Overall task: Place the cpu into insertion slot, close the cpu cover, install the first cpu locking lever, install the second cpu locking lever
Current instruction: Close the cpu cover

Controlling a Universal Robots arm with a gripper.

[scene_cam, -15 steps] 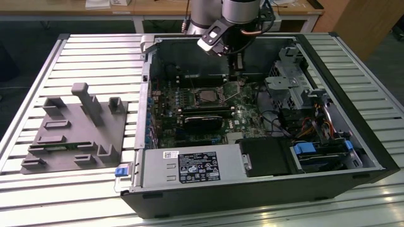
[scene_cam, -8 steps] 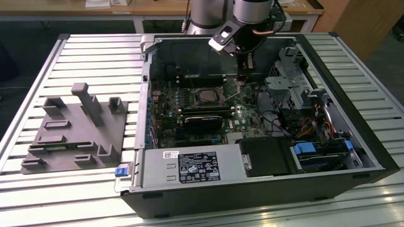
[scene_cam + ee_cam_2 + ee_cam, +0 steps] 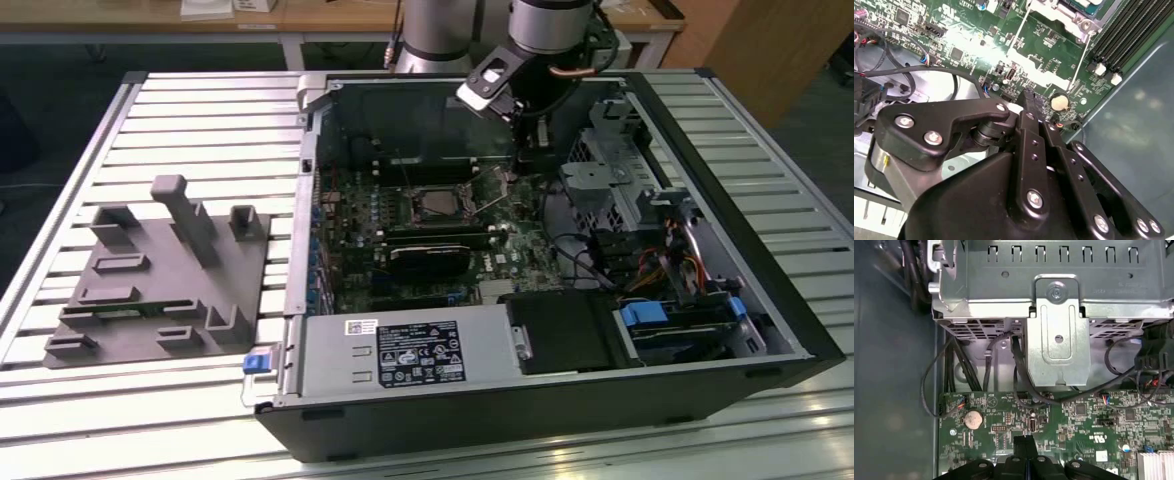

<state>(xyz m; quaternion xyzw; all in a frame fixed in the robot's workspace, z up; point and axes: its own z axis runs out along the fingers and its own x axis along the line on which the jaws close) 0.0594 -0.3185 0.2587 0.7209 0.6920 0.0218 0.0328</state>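
1. An open computer case (image 3: 747, 300) lies on a slatted table (image 3: 200, 120), with a grey fixture (image 3: 160, 270) beside it towards the exterior view's left.
2. The cpu (image 3: 433, 205) sits in the square socket on the motherboard (image 3: 527, 245). The cpu cover (image 3: 1061, 14) is open, tilted up away from the socket towards the tool.
3. The two thin sides of its frame slant away from the socket, joined by a broad far edge, and reach towards the tool.
4. The tool (image 3: 542, 140) hangs inside the case just over the motherboard, beside the socket on the exterior view's right.
5. In both wrist views its black fingers (image 3: 1019, 445) are pressed together, and nothing is seen between them.
6. The fingertips point at the green board near a round coin battery (image 3: 973, 418), apart from it.
7. A silver drive cage (image 3: 1054, 315) stands beyond the board's edge, with black cables running beneath it.
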